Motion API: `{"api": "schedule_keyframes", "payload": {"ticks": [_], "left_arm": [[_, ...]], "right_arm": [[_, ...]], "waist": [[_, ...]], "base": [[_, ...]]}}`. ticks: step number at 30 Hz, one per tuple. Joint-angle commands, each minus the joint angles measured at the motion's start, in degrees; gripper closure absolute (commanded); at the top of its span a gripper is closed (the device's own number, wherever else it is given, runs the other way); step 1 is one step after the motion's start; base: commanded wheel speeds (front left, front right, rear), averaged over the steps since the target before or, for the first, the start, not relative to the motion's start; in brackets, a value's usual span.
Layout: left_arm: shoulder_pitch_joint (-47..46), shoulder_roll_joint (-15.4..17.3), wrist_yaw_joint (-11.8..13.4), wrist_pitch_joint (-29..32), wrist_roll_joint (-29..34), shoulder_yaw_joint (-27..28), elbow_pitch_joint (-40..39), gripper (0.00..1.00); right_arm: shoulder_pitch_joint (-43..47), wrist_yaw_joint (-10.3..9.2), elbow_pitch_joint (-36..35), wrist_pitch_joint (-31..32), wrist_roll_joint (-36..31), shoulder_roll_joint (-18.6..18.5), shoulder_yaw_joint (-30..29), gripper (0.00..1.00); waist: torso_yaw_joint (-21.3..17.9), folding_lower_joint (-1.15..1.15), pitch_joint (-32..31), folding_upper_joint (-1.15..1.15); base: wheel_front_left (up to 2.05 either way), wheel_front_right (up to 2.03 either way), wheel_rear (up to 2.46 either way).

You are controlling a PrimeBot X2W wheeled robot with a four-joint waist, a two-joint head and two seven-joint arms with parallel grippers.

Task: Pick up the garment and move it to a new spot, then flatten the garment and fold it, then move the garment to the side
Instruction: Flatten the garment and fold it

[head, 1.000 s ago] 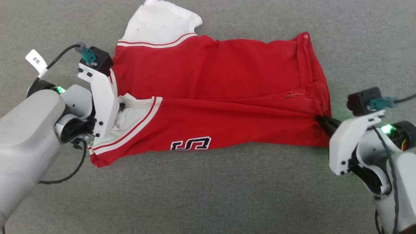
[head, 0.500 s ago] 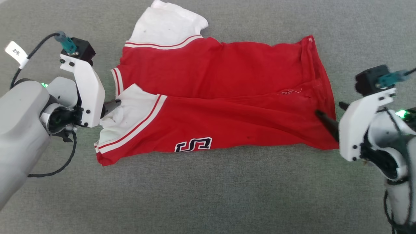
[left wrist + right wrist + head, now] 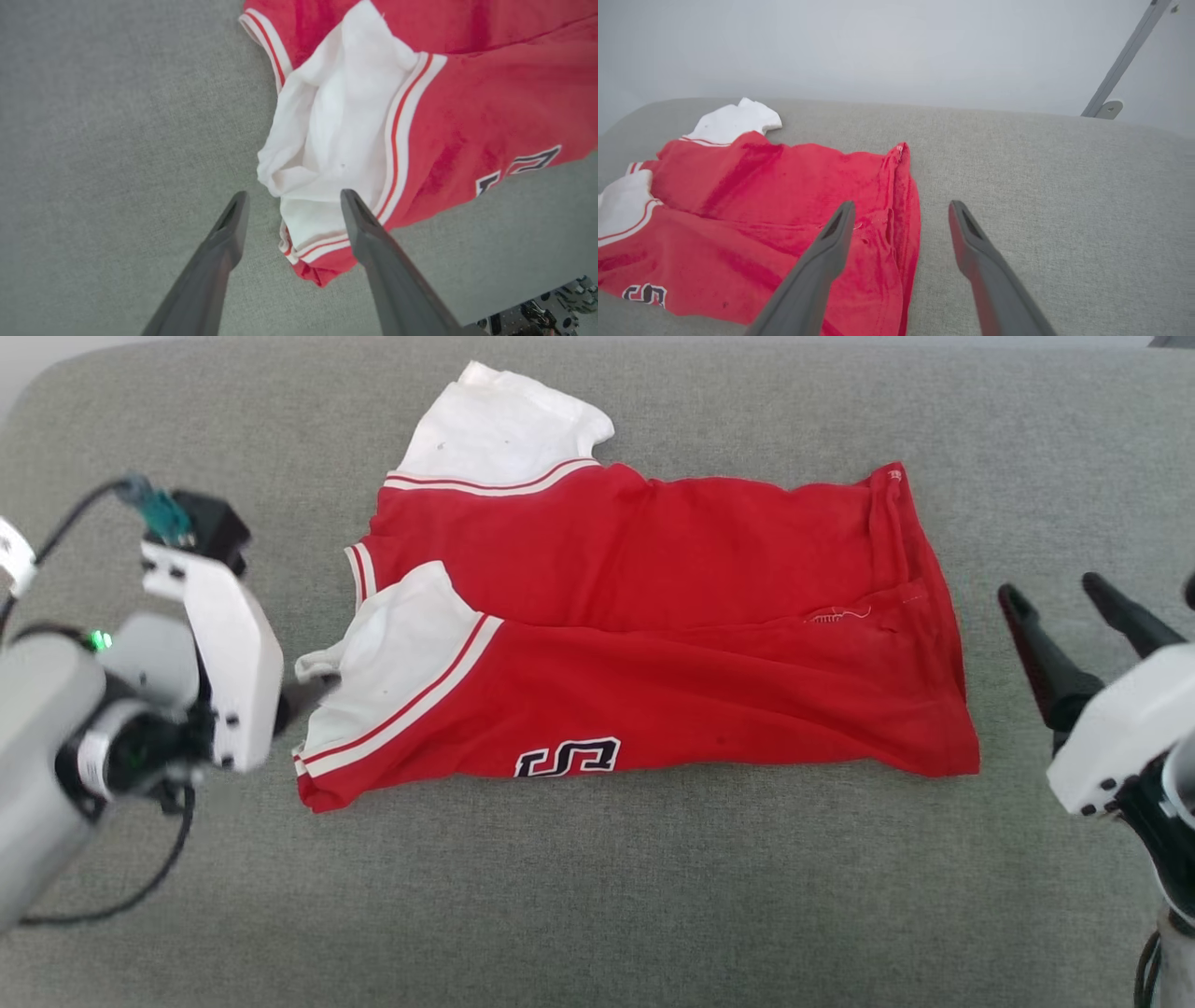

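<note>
The garment is a red jersey with white sleeves and dark block lettering, lying folded lengthwise on the grey padded surface. My left gripper hovers just off the near white sleeve. In the left wrist view that gripper is open, its fingers straddling the crumpled sleeve from above without touching it. My right gripper is open and stands apart from the hem. In the right wrist view it is raised over the edge of the garment.
The grey surface stretches wide in front of and to both sides of the jersey, and its rounded far edge meets a pale wall. A slanted metal strut stands beyond the far right. Dark hardware shows past the near edge.
Both grippers have gone from shut on the garment to open and have drawn outward away from it. The sleeve and hem have dropped onto the surface. The head camera has shifted.
</note>
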Motion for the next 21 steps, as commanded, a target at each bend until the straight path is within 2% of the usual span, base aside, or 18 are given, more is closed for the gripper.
{"api": "schedule_keyframes", "payload": {"ticks": [1, 6, 11, 17, 21], "left_arm": [[0.9, 0.6, 1.2, 0.4, -0.6, 0.0, -1.4, 0.00], [5.3, 4.8, 8.3, 2.2, -2.1, -0.4, -11.5, 0.00], [8.5, 7.2, 13.3, 1.6, -3.9, -0.1, -16.0, 0.00], [12.2, 7.9, 15.7, -2.1, -5.6, 0.8, -13.4, 0.00], [14.2, 6.7, 15.0, -3.5, -6.4, 0.6, -9.1, 0.00]], "right_arm": [[0.8, -0.02, -0.6, -1.2, -0.3, 0.6, -0.4, 0.00], [3.0, -0.02, -3.5, -7.5, -1.4, 2.1, -1.6, 0.00], [4.6, -0.02, -4.1, -11.1, -1.3, 3.7, -2.1, 0.00], [6.7, -0.01, -4.1, -11.6, -0.2, 5.5, -2.2, 0.00], [8.5, -0.02, -3.4, -9.8, 0.6, 5.9, -1.8, 0.00]], "waist": [[-0.1, 0.00, -0.1, 0.00], [-1.0, 0.00, 0.0, 0.00], [-2.6, 0.00, 0.4, 0.00], [-4.7, 0.00, 1.2, 0.00], [-5.4, 0.00, 1.4, 0.00]], "base": [[0.00, 0.00, 0.00], [0.00, 0.00, 0.00], [0.00, 0.00, 0.00], [0.00, 0.00, 0.00], [0.00, 0.00, 0.00]]}}
